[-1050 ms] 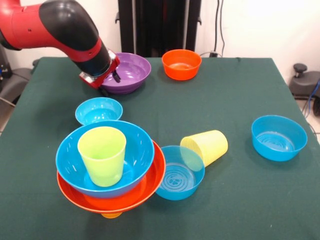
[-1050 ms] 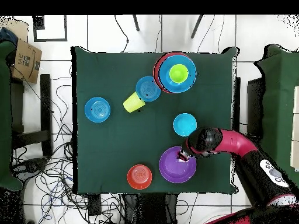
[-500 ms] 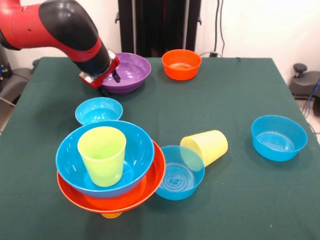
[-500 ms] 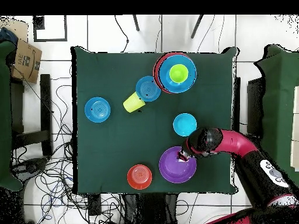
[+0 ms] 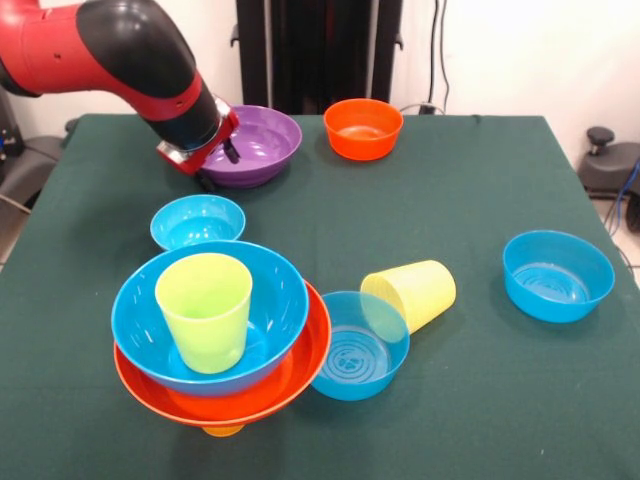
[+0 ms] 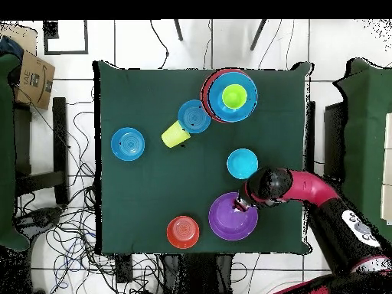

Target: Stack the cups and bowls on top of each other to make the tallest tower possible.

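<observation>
Purple bowl point(image 5: 252, 145) still has the gripper point(image 5: 222, 160) at its rim, barely shifted; its grip state is unclear.

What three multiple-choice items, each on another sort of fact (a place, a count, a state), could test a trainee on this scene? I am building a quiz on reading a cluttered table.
1. Where is the gripper?
A. at the purple bowl's rim
B. over the yellow cup
C. inside the green cup

2. How many blue bowls show?
A. two
B. four
C. six

3. How does the yellow cup lie?
A. upright
B. upside down
C. on its side

Answers:
1 A: the gripper is at the rim of the purple bowl, far from both cups.
2 B: the big blue bowl in the tower, the small one behind it, one by the yellow cup and one alone.
3 C: the yellow cup lies on its side, its mouth against the blue bowl in front of it, while the green cup stands upright in the tower.
</observation>
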Controlling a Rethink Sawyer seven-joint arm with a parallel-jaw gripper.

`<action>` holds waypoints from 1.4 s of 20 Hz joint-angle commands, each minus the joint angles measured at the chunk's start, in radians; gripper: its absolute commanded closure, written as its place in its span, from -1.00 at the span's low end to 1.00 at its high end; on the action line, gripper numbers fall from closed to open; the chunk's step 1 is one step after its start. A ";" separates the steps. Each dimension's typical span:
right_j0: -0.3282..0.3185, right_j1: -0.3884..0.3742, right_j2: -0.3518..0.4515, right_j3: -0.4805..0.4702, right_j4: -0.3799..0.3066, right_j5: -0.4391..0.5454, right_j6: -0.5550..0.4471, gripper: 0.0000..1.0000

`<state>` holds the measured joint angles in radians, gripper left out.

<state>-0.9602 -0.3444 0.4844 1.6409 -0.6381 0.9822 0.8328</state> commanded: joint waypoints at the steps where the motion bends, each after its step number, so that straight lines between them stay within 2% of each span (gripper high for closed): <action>1: 0.023 -0.037 0.008 0.038 -0.059 -0.109 0.007 -1.00; 5: 0.022 -0.045 -0.020 0.038 -0.083 -0.070 -0.018 -1.00; 7: 0.010 -0.028 -0.006 0.038 -0.076 -0.102 -0.016 -1.00; 12: 0.008 -0.017 -0.009 0.030 -0.083 -0.110 -0.020 -1.00; 15: 0.002 -0.014 0.010 0.040 -0.058 -0.128 -0.005 -1.00; 16: 0.025 -0.023 -0.014 0.027 -0.068 -0.094 0.010 -1.00; 21: 0.010 -0.007 -0.001 0.029 -0.067 -0.115 -0.008 -1.00; 28: 0.016 0.032 -0.026 0.004 -0.106 -0.128 -0.017 -1.00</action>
<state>-0.9637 -0.3727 0.4841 1.6512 -0.6381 0.9669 0.8328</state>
